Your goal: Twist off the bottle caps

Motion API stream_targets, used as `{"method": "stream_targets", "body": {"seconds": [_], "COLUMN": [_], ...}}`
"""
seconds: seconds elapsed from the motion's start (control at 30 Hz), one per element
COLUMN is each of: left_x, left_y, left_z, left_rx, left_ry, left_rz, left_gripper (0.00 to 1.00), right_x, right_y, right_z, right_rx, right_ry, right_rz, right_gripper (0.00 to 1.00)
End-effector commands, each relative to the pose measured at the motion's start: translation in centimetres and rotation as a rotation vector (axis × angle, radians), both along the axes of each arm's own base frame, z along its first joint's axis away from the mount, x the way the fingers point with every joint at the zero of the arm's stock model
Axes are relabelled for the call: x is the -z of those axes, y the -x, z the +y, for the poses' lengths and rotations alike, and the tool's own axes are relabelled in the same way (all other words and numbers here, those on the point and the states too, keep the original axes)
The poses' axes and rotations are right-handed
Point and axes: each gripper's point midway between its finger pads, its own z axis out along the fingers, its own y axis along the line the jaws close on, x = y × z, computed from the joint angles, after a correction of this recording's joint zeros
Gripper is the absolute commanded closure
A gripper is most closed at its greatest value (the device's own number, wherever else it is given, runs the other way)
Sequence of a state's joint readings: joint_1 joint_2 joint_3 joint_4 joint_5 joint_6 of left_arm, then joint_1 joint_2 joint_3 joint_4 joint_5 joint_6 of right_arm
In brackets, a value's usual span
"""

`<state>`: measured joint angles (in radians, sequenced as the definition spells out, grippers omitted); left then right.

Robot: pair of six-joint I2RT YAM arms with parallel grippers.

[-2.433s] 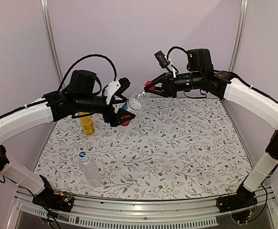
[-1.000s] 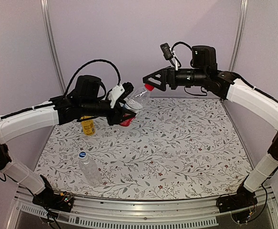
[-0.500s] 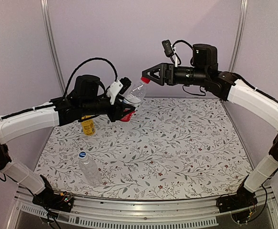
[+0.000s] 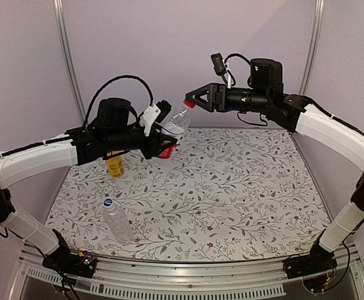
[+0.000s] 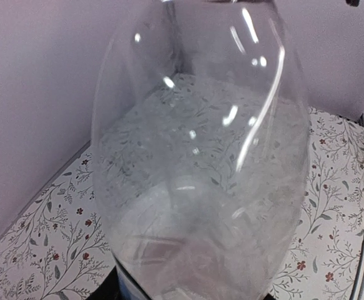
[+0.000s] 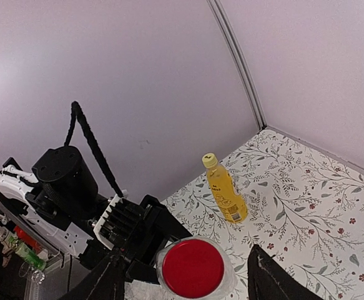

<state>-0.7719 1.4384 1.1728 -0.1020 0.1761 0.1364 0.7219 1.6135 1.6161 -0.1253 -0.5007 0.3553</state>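
My left gripper (image 4: 163, 135) is shut on a clear bottle with a red label (image 4: 175, 124), holding it tilted in the air with its neck up and to the right. The bottle's clear body (image 5: 200, 156) fills the left wrist view and hides the fingers. The red cap (image 4: 188, 104) lies between the fingers of my right gripper (image 4: 191, 100). In the right wrist view the red cap (image 6: 192, 267) faces the camera, and the right gripper (image 6: 188, 262) is open, with a gap on each side of the cap.
A bottle of yellow-orange liquid (image 4: 114, 164) with a yellow cap (image 6: 210, 160) stands at the back left, behind the left arm. A clear bottle (image 4: 117, 221) with a blue cap (image 4: 107, 202) stands near the front left of the flowered mat (image 4: 244, 187).
The left gripper has closed on the bottle. The right gripper has come over the red cap and its jaws have widened around it.
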Motion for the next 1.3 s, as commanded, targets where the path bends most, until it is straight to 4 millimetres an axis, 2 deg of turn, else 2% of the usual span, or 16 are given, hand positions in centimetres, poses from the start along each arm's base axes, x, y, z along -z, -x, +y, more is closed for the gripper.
{"method": "stream_targets", "body": {"seconds": [0.0,0.23,0.67,0.93,1.13,1.27], "left_x": [-0.9,-0.8,-0.5,-0.5,-0.7,-0.8], "left_y": [0.7,0.8,0.9,0.9,0.9,1.0], "left_z": [-0.4,-0.4,-0.5,-0.5,-0.5,-0.5], "left_rx": [0.021,0.026,0.031,0.032,0.029,0.034], "left_ry": [0.034,0.031,0.026,0.026,0.033,0.036], "left_rz": [-0.012,-0.013,-0.009,-0.010,-0.005,-0.004], "left_gripper": [0.65,0.65,0.66,0.66,0.67,0.67], "right_x": [0.7,1.1,0.4,0.4,1.1,1.3], "right_y": [-0.5,-0.6,-0.5,-0.5,-0.5,-0.4], "right_z": [0.5,1.0,0.9,0.9,1.1,1.2], "right_rx": [0.010,-0.004,-0.003,-0.005,-0.017,-0.025], "right_ry": [0.005,0.012,-0.004,-0.004,0.005,0.007], "right_rz": [0.003,0.009,-0.009,-0.012,0.000,-0.001], "right_gripper": [0.35,0.41,0.45,0.53,0.54,0.62]}}
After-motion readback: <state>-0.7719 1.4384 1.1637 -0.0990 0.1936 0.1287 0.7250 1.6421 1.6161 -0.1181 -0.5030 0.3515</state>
